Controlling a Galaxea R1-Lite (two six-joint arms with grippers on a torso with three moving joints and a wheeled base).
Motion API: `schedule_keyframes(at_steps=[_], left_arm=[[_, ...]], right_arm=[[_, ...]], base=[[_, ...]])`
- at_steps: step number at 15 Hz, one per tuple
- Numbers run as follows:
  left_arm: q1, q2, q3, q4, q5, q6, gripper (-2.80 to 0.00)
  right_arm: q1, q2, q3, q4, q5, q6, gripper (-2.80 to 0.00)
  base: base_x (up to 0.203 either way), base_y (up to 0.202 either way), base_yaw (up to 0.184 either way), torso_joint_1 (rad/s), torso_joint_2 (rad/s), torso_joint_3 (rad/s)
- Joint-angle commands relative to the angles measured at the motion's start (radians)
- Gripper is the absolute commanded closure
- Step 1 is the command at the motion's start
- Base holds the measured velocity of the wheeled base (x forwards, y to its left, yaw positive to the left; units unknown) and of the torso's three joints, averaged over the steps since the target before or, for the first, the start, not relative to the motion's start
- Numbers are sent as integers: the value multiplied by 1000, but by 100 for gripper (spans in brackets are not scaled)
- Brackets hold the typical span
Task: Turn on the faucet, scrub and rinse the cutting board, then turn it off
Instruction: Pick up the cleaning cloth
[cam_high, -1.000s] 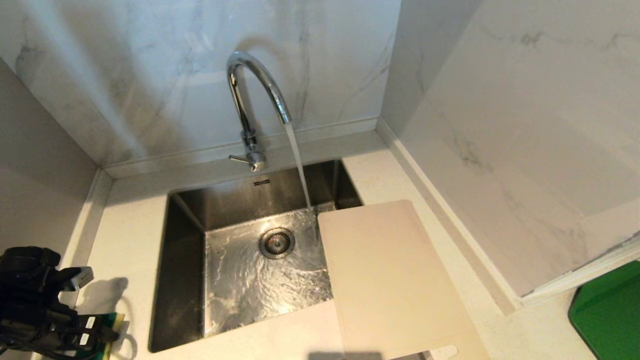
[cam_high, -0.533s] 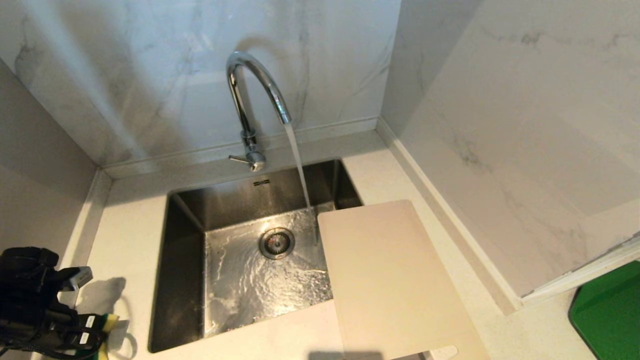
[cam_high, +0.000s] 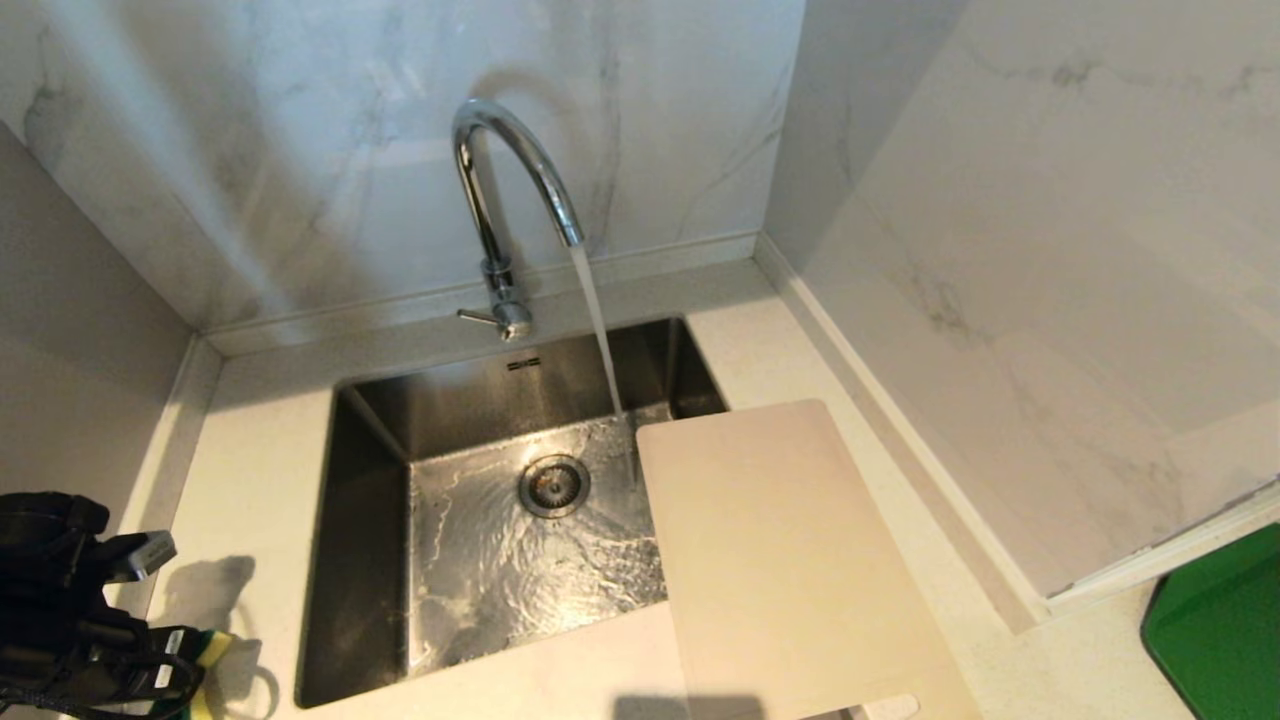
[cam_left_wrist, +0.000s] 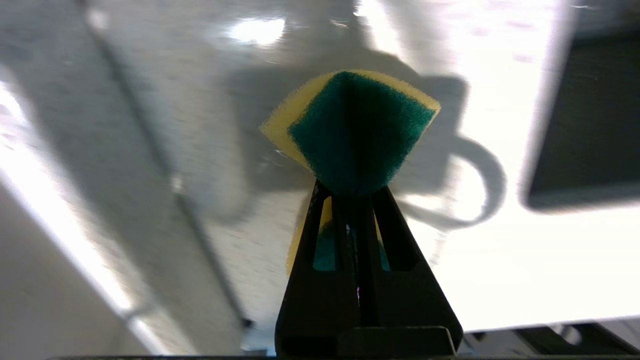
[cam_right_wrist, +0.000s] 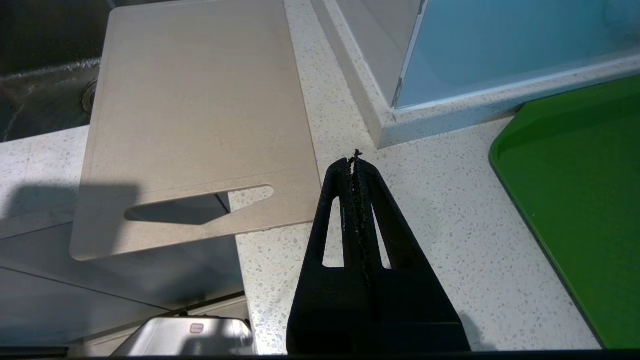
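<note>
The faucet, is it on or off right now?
On. A steady stream falls from the faucet spout into the sink, just beside the cutting board, and water ripples around the drain.

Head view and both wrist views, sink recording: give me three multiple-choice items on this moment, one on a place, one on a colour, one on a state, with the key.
1. Where does the cutting board lie?
A. flat in the sink's bottom
B. on the counter right of the sink, one end over the basin
C. propped against the wall

2. What colours is the sponge?
A. pink and white
B. blue throughout
C. yellow with a green scrub face

3. What is the faucet doing?
A. running
B. off and dry
C. only dripping

Key: 1 B, its far end overhangs the basin; 2 C, seen pinched in the left gripper; 3 A, a stream falls from the spout and water ripples round the drain.
</note>
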Motion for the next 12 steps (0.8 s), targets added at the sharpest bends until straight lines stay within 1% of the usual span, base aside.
schedule_keyframes(at_steps=[1, 3, 5, 8, 9, 12], left_arm=[[-15, -109, 2, 29, -20, -11, 0], [-27, -179, 2, 61, -27, -13, 0], [-31, -230, 1, 72, -55, -28, 0], [-36, -324, -13, 103, -58, -37, 0], [-37, -364, -31, 127, -58, -36, 0], [-79, -447, -161, 244, -59, -42, 0]], right_arm=[[0, 1, 0, 0, 0, 0, 0], [0, 1, 0, 0, 0, 0, 0], [0, 0, 0, 0, 0, 0, 0], [0, 1, 0, 0, 0, 0, 0], [1, 1, 0, 0, 0, 0, 0], [0, 1, 0, 0, 0, 0, 0]], base=[[0, 0, 0, 0, 0, 0], [0, 0, 0, 0, 0, 0], [0, 0, 0, 0, 0, 0], [0, 0, 0, 0, 0, 0], [0, 0, 0, 0, 0, 0], [0, 0, 0, 0, 0, 0]])
